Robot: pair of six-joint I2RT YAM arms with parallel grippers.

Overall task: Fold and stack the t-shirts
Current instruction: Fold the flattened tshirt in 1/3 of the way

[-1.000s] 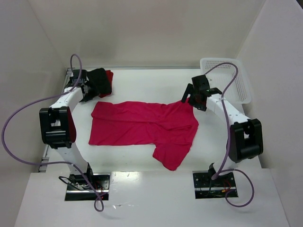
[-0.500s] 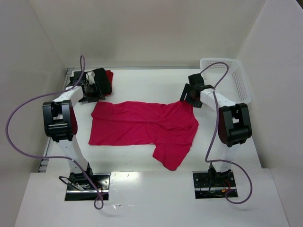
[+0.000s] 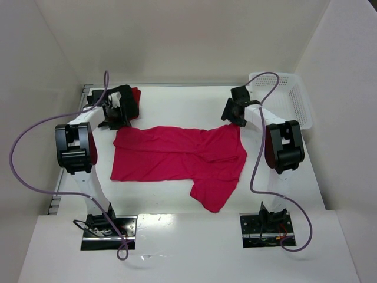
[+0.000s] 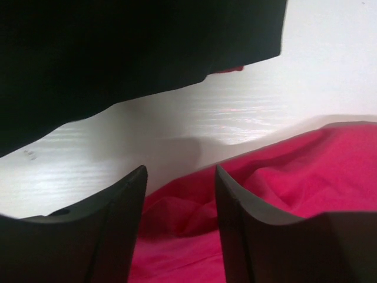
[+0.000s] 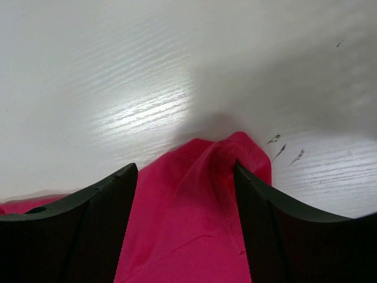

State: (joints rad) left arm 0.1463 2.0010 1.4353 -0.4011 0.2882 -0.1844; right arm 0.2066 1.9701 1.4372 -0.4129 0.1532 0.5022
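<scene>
Apparently half-spread right gripper (image 5: 182, 171) astride t-shirt (image 5: 177, 230)

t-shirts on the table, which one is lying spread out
The bright crimson-pink cloth t-shirt, spread wide mid-table; the black cloth t-shirt and darker red one sit bunched at the far-left corner.

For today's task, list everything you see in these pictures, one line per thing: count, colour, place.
crimson-pink t-shirt: 1, crimson-pink, spread across mid-table
black t-shirt: 1, black, folded, far left corner
darker red t-shirt: 1, dark red, edge showing beside the black one
basket: 1, white, perforated, far right
table: 1, white
cables: 2, purple, one per arm
left gripper: 1, black, open, at the pink shirt's far left edge
right gripper: 1, black, open, straddling its far right corner
</scene>
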